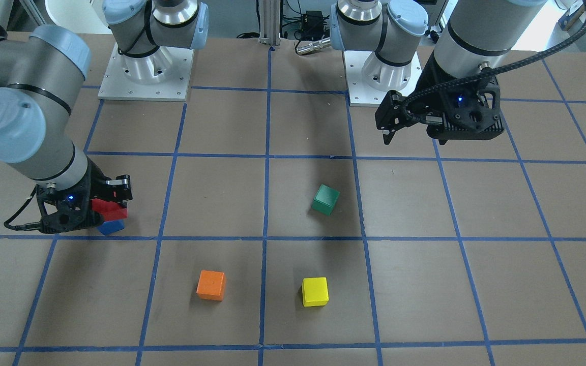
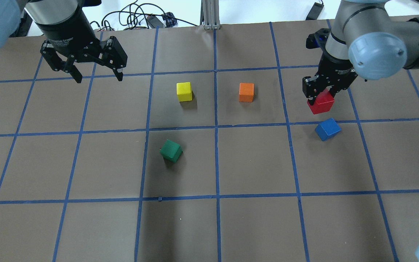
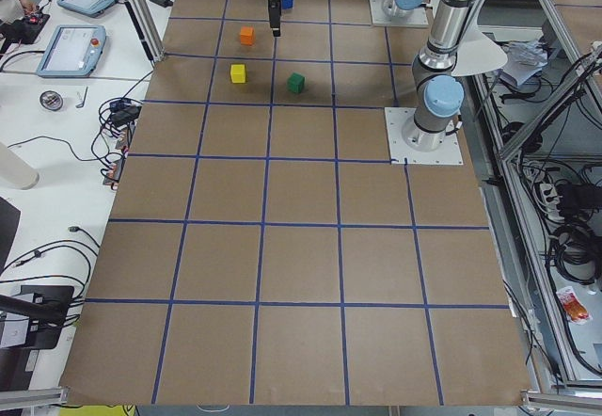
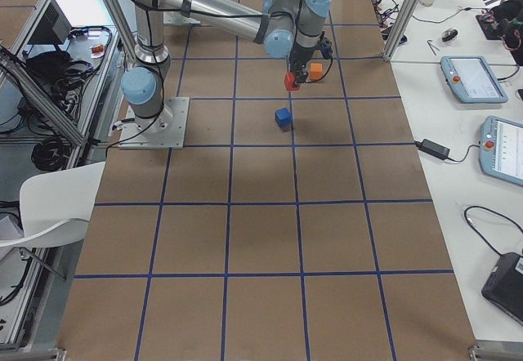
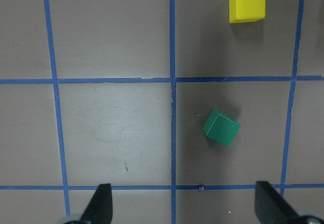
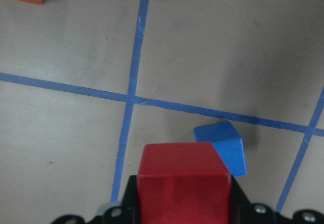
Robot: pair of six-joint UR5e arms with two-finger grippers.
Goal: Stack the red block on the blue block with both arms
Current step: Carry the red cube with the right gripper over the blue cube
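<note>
Your right gripper (image 2: 322, 95) is clamped on the red block (image 2: 320, 102), lifted near the blue block; square it over the blue block (image 2: 327, 128) before lowering. Left gripper (image 2: 96, 74) hangs apart.

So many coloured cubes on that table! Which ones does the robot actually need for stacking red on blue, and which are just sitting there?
Needed for the job:
red block, held in the right end effector
blue block, on the table

Just lying about:
green block
yellow block
orange block
left end effector, open and empty
</note>
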